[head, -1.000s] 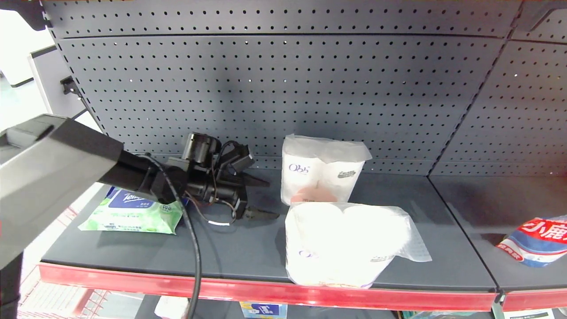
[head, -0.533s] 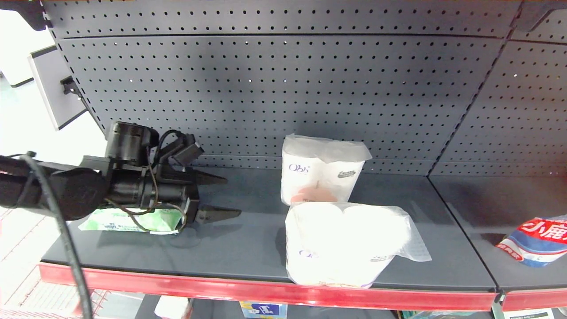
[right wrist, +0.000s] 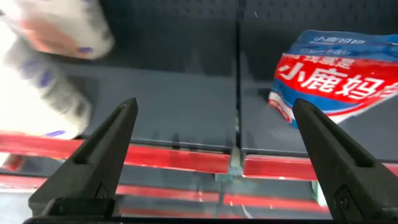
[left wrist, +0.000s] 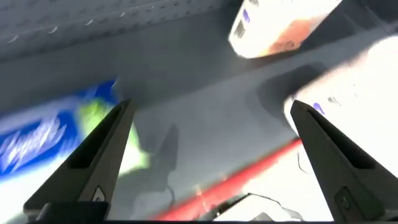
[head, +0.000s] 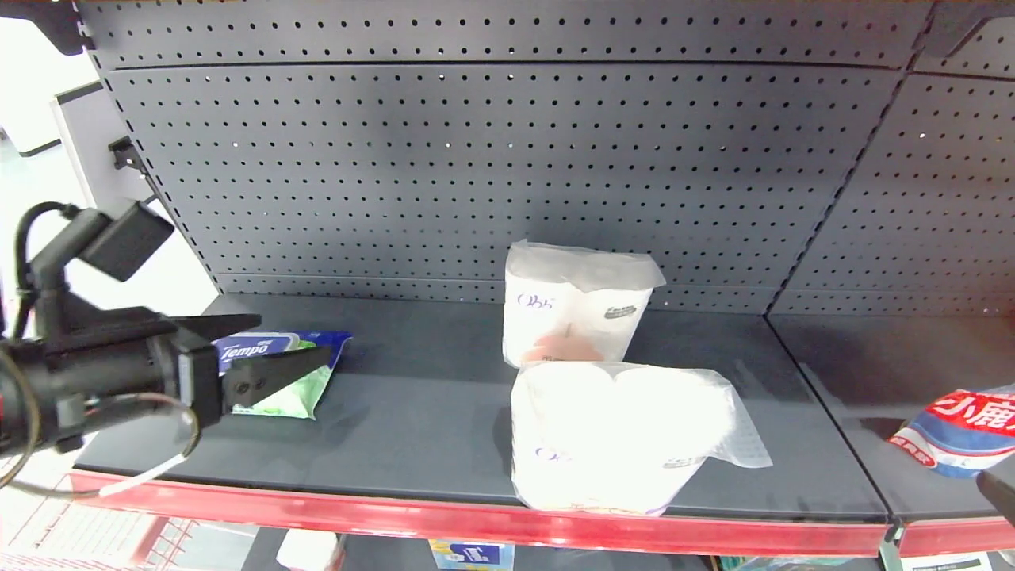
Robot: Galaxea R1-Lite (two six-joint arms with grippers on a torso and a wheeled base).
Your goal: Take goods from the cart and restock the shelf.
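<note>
A green and blue wipes pack [head: 297,373] lies flat at the left end of the grey shelf [head: 428,428]. My left gripper [head: 293,337] hovers open and empty just in front of and left of it, with its fingers pointing along the shelf. In the left wrist view the gripper [left wrist: 210,106] is open, with the wipes pack [left wrist: 50,140] beside one finger. Two white roll packs stand mid-shelf, one at the back [head: 579,305] and one at the front [head: 626,432]. My right gripper [right wrist: 214,104] is open and empty before the shelf's red front edge [right wrist: 155,158].
A red and blue bag [head: 959,432] lies on the adjoining shelf section to the right, also seen as the bag [right wrist: 342,81] near my right gripper. A perforated back panel [head: 492,174] closes the rear. Bare shelf lies between the wipes pack and the roll packs.
My left arm has drawn back to the left and toward the shelf's front, uncovering the wipes pack. Its gripper stayed open. The packs have not moved.
</note>
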